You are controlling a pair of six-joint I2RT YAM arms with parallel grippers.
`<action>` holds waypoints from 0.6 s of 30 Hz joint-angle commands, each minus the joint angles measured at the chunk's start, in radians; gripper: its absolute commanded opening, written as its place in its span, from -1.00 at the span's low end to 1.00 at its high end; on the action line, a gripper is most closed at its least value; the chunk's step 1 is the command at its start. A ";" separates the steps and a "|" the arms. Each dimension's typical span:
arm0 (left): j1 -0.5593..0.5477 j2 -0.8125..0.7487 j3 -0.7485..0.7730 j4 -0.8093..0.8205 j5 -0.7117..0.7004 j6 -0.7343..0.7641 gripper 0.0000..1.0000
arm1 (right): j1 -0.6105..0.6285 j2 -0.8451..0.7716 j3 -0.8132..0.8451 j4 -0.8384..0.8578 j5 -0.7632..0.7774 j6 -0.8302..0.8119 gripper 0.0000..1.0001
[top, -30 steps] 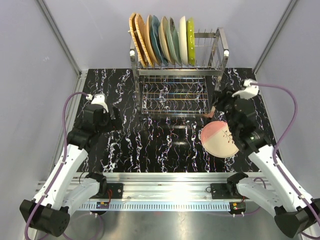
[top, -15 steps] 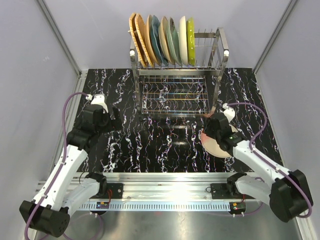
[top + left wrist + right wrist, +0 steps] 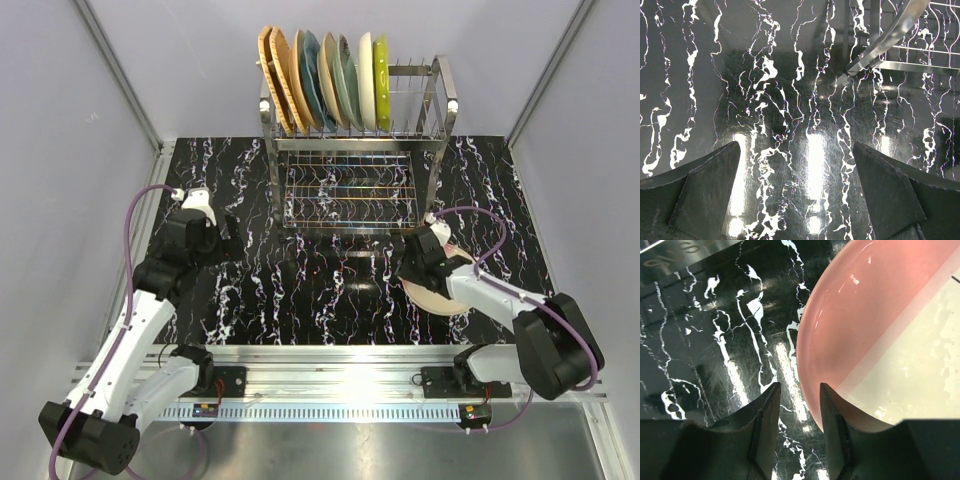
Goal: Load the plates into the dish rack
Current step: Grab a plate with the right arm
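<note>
The dish rack stands at the back of the table, with several plates upright in its top tines. One pink-edged cream plate lies flat on the table at the right. My right gripper sits low at that plate's left rim. In the right wrist view its jaws stand partly open. One finger is over the plate's pink rim and the other over bare table. My left gripper hovers wide open over the table at the left, holding nothing.
The black marbled table has a metal rail along its near edge. The rack's lower grid shelf faces the arms, and its front leg shows in the left wrist view. Grey walls close in both sides.
My right arm has swung down from beside the rack to the left rim of the pink-edged plate, and its jaws have narrowed. The left arm has not moved.
</note>
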 commanded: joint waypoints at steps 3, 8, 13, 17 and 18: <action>0.004 -0.023 0.002 0.034 0.001 0.019 0.98 | 0.015 0.053 0.060 -0.024 0.034 0.007 -0.10; 0.004 -0.028 0.001 0.034 0.009 0.019 0.98 | 0.047 0.095 0.066 -0.013 0.031 0.015 -0.16; 0.004 -0.031 0.001 0.035 0.017 0.019 0.98 | 0.090 0.152 0.082 -0.033 0.071 0.022 -0.22; 0.006 -0.031 -0.001 0.035 0.026 0.019 0.98 | 0.116 0.178 0.100 -0.052 0.095 0.019 -0.38; 0.004 -0.031 -0.001 0.037 0.027 0.019 0.98 | 0.121 0.185 0.103 -0.059 0.100 0.016 -0.48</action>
